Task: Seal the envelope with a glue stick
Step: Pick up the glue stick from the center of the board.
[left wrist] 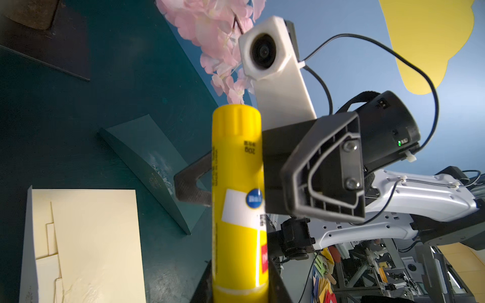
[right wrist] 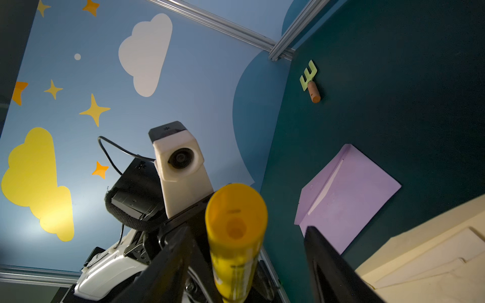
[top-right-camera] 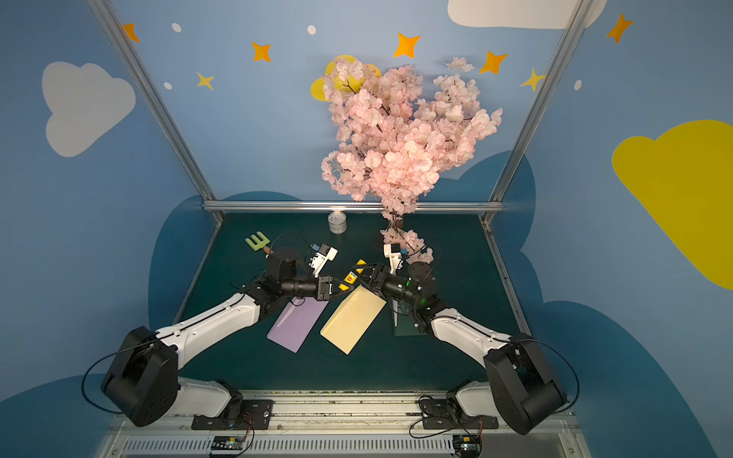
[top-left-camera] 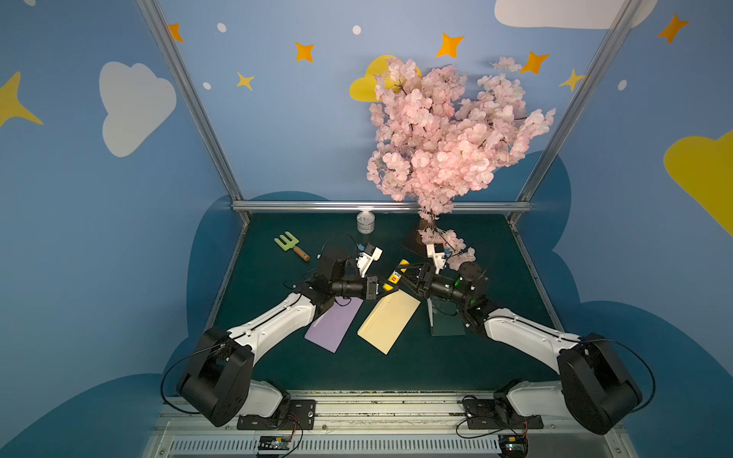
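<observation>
Left wrist: left hand [left wrist: 240, 288] pinches the glue stick [left wrist: 236, 147], pointing lengthwise into right hand [left wrist: 245, 189] (spread).

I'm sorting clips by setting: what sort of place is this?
Probably a staged robot booth: cartoon cloud-and-star walls, an aluminium frame, and a left arm and right arm mounted at a green tabletop.
</observation>
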Tool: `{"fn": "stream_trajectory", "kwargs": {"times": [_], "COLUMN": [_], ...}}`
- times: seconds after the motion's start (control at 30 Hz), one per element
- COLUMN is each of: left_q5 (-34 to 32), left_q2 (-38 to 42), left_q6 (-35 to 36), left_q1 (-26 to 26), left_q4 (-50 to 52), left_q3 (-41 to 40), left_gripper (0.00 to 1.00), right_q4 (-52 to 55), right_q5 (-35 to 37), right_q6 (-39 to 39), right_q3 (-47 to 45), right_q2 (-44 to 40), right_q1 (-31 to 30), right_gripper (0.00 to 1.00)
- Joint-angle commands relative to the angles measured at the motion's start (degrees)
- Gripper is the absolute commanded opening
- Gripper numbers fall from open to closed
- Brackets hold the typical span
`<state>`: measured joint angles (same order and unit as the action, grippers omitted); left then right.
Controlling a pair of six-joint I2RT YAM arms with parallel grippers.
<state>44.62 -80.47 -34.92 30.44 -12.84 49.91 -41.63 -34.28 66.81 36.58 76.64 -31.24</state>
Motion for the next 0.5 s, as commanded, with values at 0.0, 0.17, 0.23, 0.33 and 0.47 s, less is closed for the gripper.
{"fn": "stream_trajectory", "kwargs": {"times": [0.0,0.17,0.23,0.33,0.47], "left_q5": [2.0,1.8,1.5,0.8,0.2], "left_q2": [1.4,0.9,0.4,0.1,0.0], "left_q6": [0.1,-1.3,-1.4,-1.5,-1.9], "left_q1": [0.6,1.1,1.5,1.9,1.9], "left_q4": [-2.6,-4.9,-5.1,-5.5,-6.6], "left_q3": [-0.4,-1.7,-1.7,-1.9,-2.3], "left_gripper": [0.03,0.03,0.03,0.03,0.03], "right_q4": [-0.6,-4.0,-4.8,-6.3,-6.0], "right_q5": [-2.3,-4.7,-4.6,-4.8,-5.4], "right_q6": [-0.4,2.1,2.4,3.4,3.8], "right_q3": [1.6,4.6,5.3,5.6,5.5], "right_q2": [-0.3,2.8,3.7,4.9,5.3], "right_q1": [1.0,0.4,0.0,-0.2,-0.2], "right_gripper": [0.65,0.59,0.57,0.45,0.35]}}
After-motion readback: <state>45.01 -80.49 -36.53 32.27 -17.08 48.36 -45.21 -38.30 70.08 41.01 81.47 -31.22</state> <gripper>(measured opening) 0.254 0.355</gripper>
